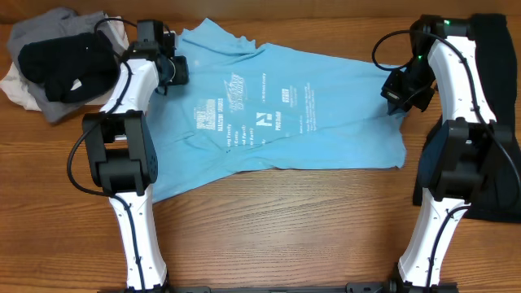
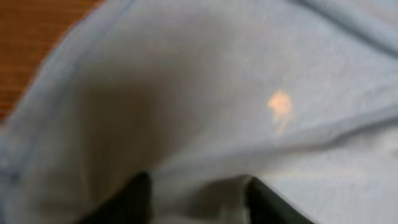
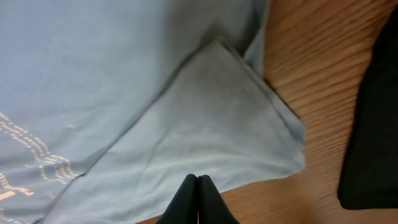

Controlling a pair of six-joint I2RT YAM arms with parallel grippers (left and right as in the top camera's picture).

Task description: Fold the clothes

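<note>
A sky-blue T-shirt (image 1: 285,122) with white print lies spread across the middle of the wooden table. My left gripper (image 1: 175,72) is down on the shirt's upper left part. In the left wrist view the cloth (image 2: 217,93) fills the blurred frame. The left gripper (image 2: 199,199) stands open there, its dark fingers (image 2: 134,202) apart, with a soft bulge of fabric lying between them. My right gripper (image 1: 396,91) hangs over the shirt's right end. In the right wrist view it (image 3: 198,190) is shut and empty, above a turned-over corner of the shirt (image 3: 205,124).
A plain black garment (image 1: 498,49) lies along the right edge under the right arm, its edge (image 3: 373,124) next to the shirt corner. A heap of grey, black and white clothes (image 1: 61,61) sits at the back left. Bare wood (image 1: 285,220) lies in front of the shirt.
</note>
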